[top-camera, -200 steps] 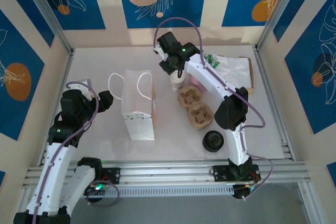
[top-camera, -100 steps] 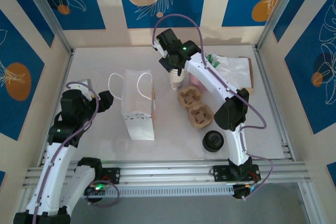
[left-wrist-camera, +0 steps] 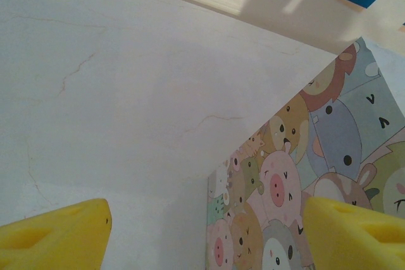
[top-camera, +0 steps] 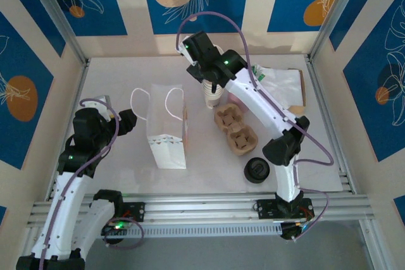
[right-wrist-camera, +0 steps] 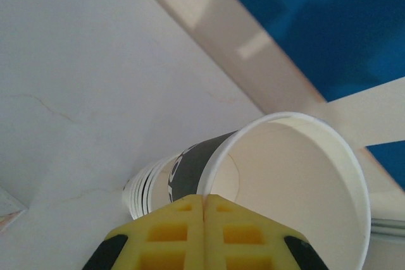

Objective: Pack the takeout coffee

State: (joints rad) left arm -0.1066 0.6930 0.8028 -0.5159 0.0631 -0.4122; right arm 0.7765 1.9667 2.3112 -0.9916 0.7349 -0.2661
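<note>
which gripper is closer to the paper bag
Left. The left gripper sits open just left of the paper bag. The right gripper is farther back and to the right, shut on the rim of the top cup of the cup stack.

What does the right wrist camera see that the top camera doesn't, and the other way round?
Right wrist: the empty inside of the top cup, its rim pinched between yellow fingers. Top: the white paper bag, the brown cup carrier and the open left gripper. Both: the shut right gripper, the cup stack and the white table.
</note>
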